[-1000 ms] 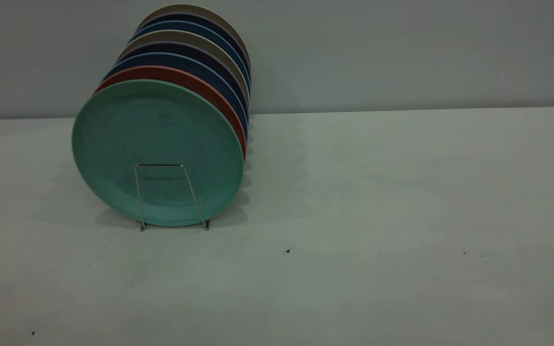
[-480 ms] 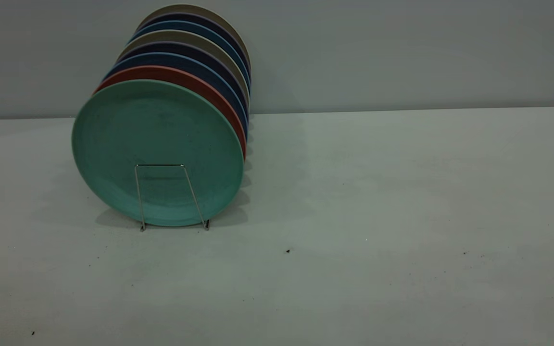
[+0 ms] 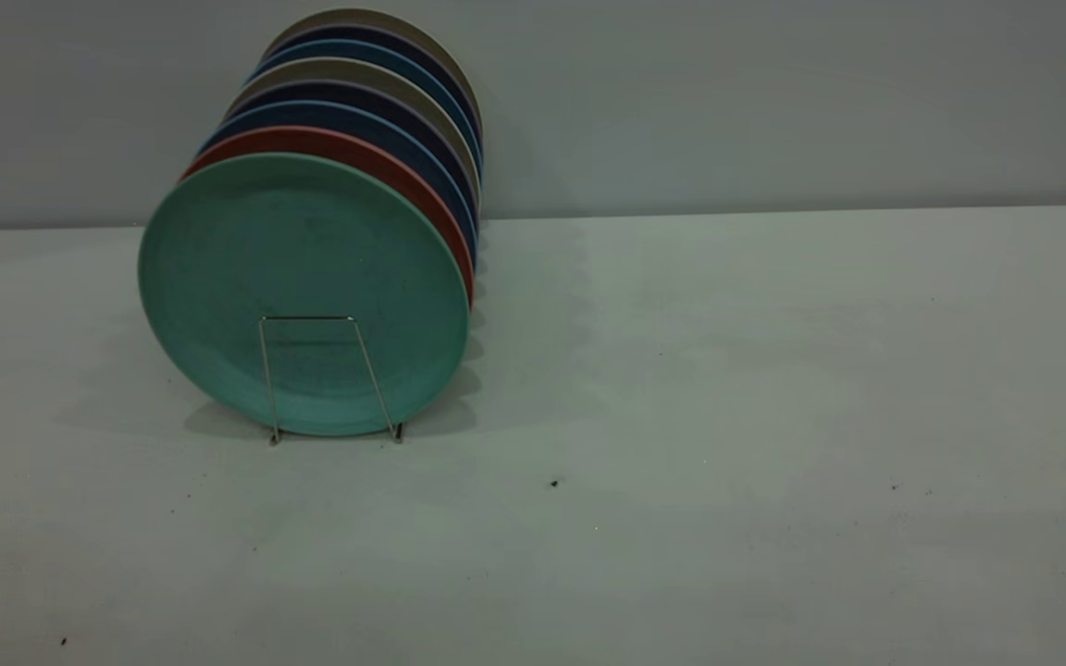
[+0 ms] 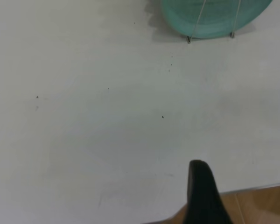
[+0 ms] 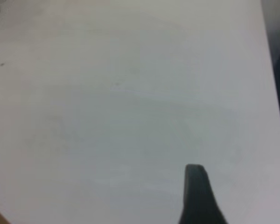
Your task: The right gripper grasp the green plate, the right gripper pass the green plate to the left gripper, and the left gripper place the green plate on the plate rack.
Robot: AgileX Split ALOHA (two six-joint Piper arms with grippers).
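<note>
The green plate stands upright at the front of the plate rack, whose front wire loop crosses the plate's lower face. Its lower rim also shows in the left wrist view, behind the rack's wires. No gripper shows in the exterior view. A black part of my left gripper shows over the table's near edge, far from the plate and holding nothing visible. A black part of my right gripper shows over bare table, with no plate in its view.
Behind the green plate stand a salmon plate, navy-blue plates and beige ones in the same rack. The white table meets a grey wall at the back. Wooden floor shows past the table edge.
</note>
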